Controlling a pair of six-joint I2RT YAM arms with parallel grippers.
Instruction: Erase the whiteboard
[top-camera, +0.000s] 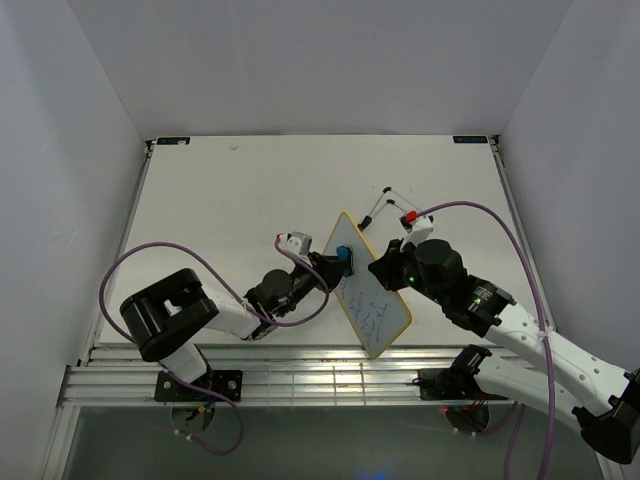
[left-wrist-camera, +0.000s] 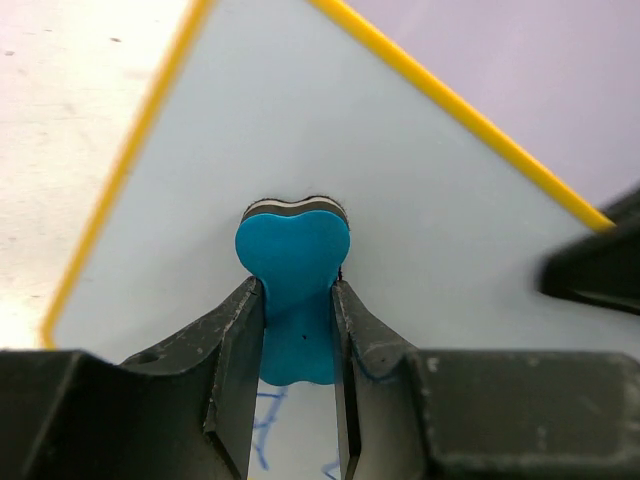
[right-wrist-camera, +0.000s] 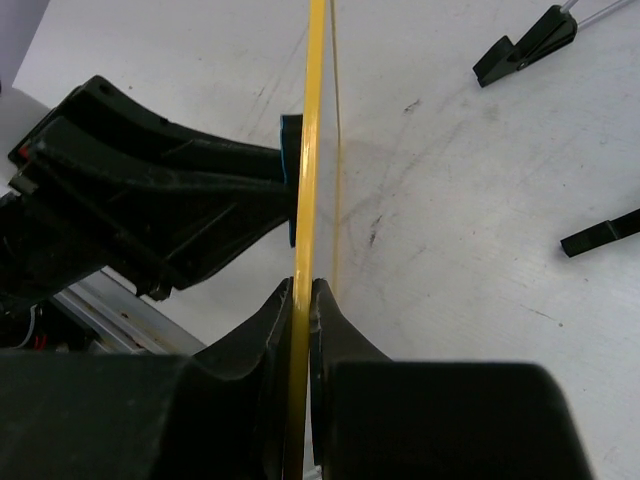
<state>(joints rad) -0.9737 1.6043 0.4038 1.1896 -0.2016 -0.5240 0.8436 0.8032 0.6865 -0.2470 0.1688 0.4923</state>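
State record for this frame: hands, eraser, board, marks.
left hand: shut on eraser
eraser: blue, pressed against the board's upper part
right hand: shut on whiteboard at its yellow edge
whiteboard: held up, tilted
scribbles: blue, on lower half; upper part clean
wire stand: detached, on table beyond the board

whiteboard (top-camera: 370, 300): white face, yellow frame, blue scribbles
eraser (left-wrist-camera: 292, 250): bright blue, grey-and-black layered edge
table (top-camera: 230, 200): white, faint scuffs
cables (top-camera: 465, 204): purple
stand feet (right-wrist-camera: 520, 55): black

White scuffed table (top-camera: 230, 200), wire stand (top-camera: 377, 206) lying flat
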